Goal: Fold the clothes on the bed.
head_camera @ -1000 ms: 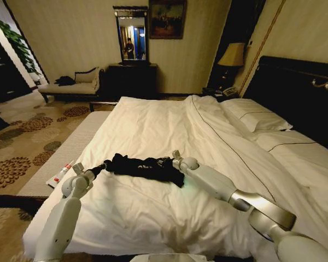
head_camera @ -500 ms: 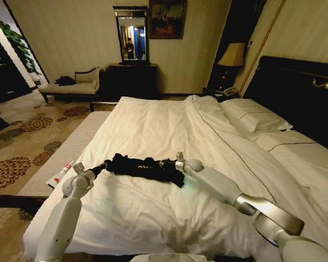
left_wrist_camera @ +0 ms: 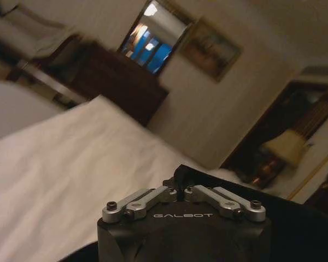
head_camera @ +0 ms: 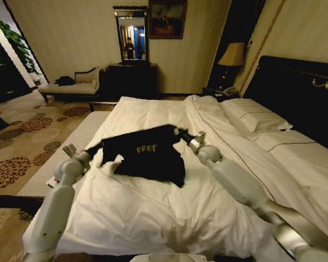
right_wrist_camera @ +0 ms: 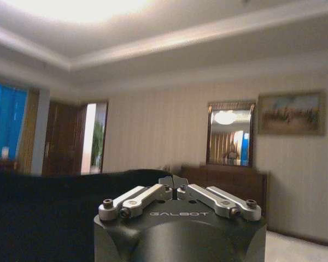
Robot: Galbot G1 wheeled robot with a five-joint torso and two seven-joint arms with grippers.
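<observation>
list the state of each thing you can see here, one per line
T-shirt: lifted off the bed, stretched between both grippers, lettering showing
left gripper: shut on the T-shirt's edge
right gripper: shut on the T-shirt's other edge
bed: made, white duvet wrinkled
lamp: off

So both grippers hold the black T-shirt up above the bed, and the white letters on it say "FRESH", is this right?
Not quite. In the head view the letters on the black T-shirt read "FREE". The rest holds: left gripper and right gripper hold it above the bed.
</observation>
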